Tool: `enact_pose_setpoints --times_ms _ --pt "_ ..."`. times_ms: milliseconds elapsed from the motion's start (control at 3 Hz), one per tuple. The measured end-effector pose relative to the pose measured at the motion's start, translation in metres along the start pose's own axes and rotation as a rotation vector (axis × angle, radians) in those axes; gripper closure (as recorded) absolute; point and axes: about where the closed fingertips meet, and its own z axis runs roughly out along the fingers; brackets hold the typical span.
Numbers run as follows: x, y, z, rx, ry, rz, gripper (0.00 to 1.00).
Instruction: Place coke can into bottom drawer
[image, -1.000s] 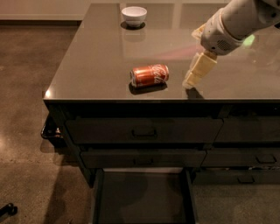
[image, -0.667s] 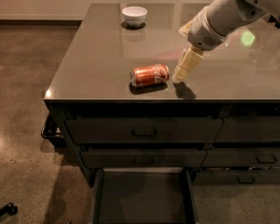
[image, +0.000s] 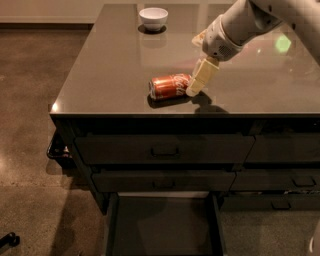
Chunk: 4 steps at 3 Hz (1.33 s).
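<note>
Nearest to me, low at the foot of the dark cabinet (image: 75, 135), the bottom drawer (image: 161, 226) stood pulled out toward the room, a wide dark box with nothing lying on its flat floor. Above it in the same left column sat two shut drawer fronts, the lower one (image: 164, 181) and the upper one (image: 165, 149), each with a small dark handle at its middle. More drawer fronts ran off to the right.

On the glossy grey countertop (image: 105, 75), a little back from the front edge, the coke can (image: 169, 86) lay on its side, its length running left to right and the white script facing me. It was on the counter and not in the drawer.

The gripper (image: 194, 89) was near the can's right end, its cream tip hovering above the counter. The gripper was open and had no hold on the can. The pale arm (image: 235, 27) slanted up from it toward the upper right.

Further back, near the far edge of the counter, a white bowl (image: 153, 17) stood upright, well apart from the can.
</note>
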Motion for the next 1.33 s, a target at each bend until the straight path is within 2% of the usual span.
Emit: enact_pose_setpoints --times_ms 333,667,1000,1333 --pt "-0.003 -0.002 0.024 -0.044 -0.062 -0.01 0.0" --pt "-0.004 -0.005 0.076 -0.13 -0.198 -0.013 0.0" --pt "-0.005 -0.003 0.112 -0.19 -0.266 -0.009 0.0" --pt "-0.006 -0.004 0.111 -0.19 -0.266 -0.009 0.11"
